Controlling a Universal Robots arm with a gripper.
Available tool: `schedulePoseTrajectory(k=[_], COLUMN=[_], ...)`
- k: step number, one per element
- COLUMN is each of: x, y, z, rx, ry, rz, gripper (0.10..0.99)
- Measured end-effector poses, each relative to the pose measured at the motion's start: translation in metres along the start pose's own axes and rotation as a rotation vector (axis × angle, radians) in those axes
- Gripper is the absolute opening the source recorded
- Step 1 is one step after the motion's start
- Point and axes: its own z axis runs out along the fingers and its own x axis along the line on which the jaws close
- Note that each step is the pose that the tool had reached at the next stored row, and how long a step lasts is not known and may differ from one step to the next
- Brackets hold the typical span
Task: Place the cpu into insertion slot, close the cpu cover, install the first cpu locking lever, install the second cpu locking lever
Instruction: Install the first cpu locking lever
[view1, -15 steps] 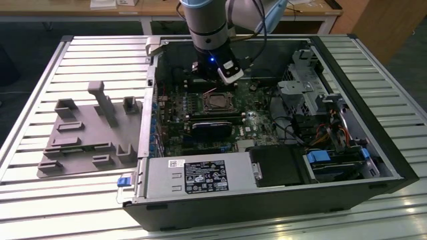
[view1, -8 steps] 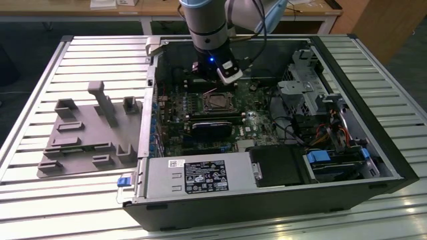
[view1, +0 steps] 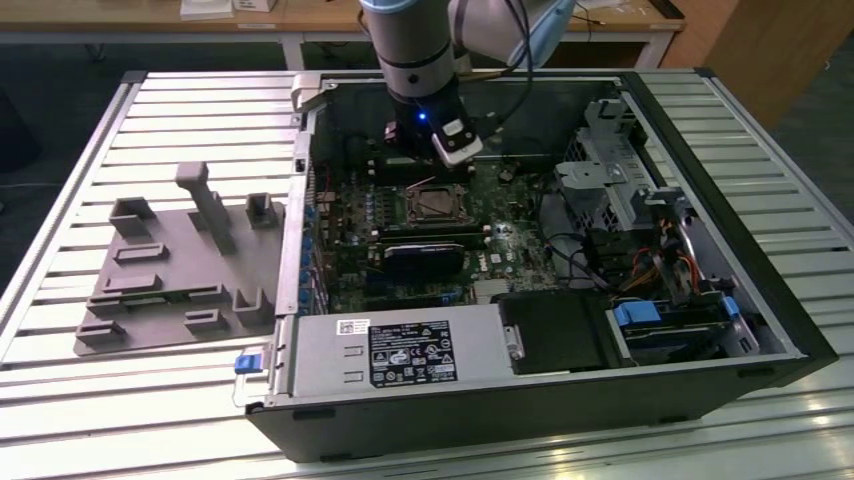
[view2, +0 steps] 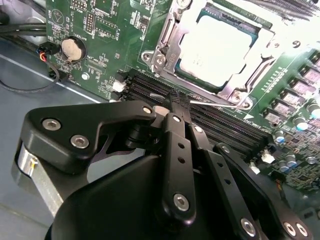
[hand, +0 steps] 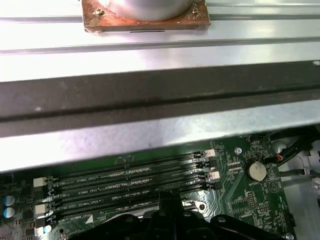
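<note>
In the exterior view, one open computer case (view1: 747, 330) lies on a slatted metal table (view1: 107, 400). One grey moulded fixture (view1: 174, 270) sits just beside it on the exterior view's left. One arm (view1: 414, 50) reaches down into the case. Its gripper (view1: 431, 165) hangs over the green board (view1: 347, 260), near the insertion slot (view1: 410, 207), a small square with a silvery rim. One boxy, labelled power supply (view1: 400, 350) lies along the near edge of the case.

The second wrist view shows the socket close up, which the exterior view does not. One cpu (view2: 220, 47), flat with a dull silver top, sits in the slot. The cpu cover (view2: 167, 52), a thin shiny frame, lies flat around it. Whether any locking lever is latched is hard to tell from this angle. The gripper's black jointed fingers (view2: 176, 105) are pressed together with nothing between them. Their tips are over the dark memory slots (view2: 225, 127), just beside the socket. One round coin cell (view2: 73, 48) sits on the board, well apart from the socket.

The first wrist view shows four long black memory slots lying side by side, with the coin cell near one end of them. Two round-topped capacitors (hand: 8, 200) stand at the other end. Beyond the slots are bands of bare sheet metal. One copper-coloured plate (hand: 145, 22) carries a rounded silver part.
</note>
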Motion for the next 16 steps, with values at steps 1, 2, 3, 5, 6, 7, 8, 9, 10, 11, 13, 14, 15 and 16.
schedulePoseTrajectory(k=[1,2,3,5,6,7,8,9,10,11,13,14,15,16], x=[0.0001,0.0003,0.0004,0.0007,0.0008,0.0009,0.0010,0.0011,0.0012,0.0012,0.0014,0.0016,0.0018,0.0019], y=[0.0007,0.0013,0.0019,0.0030,0.0034,0.0035,0.0035,0.0035,0.0035,0.0035,0.0037,0.0042,0.0046,0.0051], z=[0.0003,0.0006,0.0008,0.0013,0.0015,0.0018,0.0022,0.0026,0.0029,0.0033,0.0039,0.0041,0.0044,0.0046], rx=[0.001,0.002,0.003,0.004,0.005,0.006,0.008,0.010,0.012,0.014,0.018,0.018,0.019,0.020], ry=[-0.0008,-0.0017,-0.0026,-0.0042,-0.0053,-0.0068,-0.0088,-0.0113,-0.0139,-0.0165,-0.0206,-0.0216,-0.0225,-0.0235], rz=[0.003,0.006,0.010,0.017,0.021,0.027,0.036,0.046,0.057,0.068,0.085,0.089,0.093,0.097], gripper=[0.102,0.102,0.102,0.102,0.102,0.102,0.102,0.102,0.102,0.102,0.102,0.102,0.102,0.102])
